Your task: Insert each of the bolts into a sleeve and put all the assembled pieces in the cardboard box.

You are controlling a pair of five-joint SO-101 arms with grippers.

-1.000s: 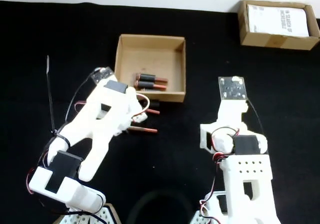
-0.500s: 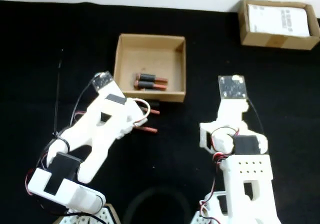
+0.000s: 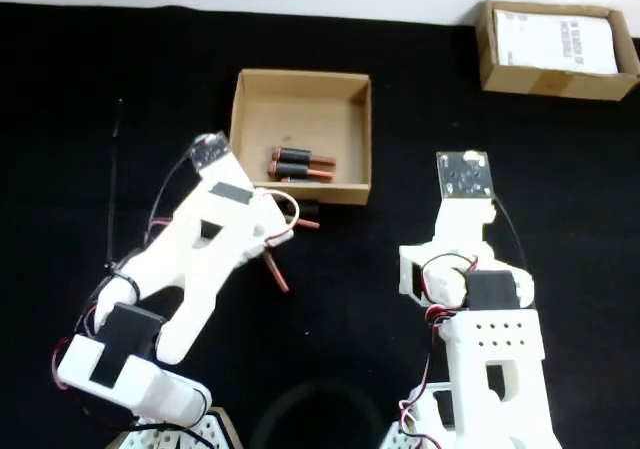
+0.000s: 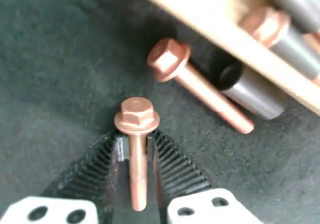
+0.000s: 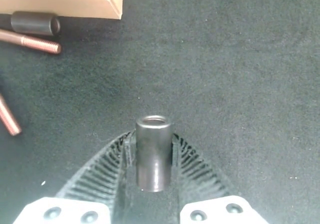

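Left fingers (image 4: 97,159) clamped a bolt (image 4: 136,134) just under its head. Right fingers (image 5: 107,159) clamped a sleeve (image 5: 153,149), well apart from that bolt. Three assembled pieces (image 3: 300,164) lay in the cardboard box (image 3: 345,193). A loose bolt (image 4: 195,87) and spare sleeve (image 4: 252,92) lay on the desk (image 3: 360,319) just beside its wall. Judged roughly half done. Against a second earlier, the held bolt had swung from level to slanted; the right arm was unchanged.
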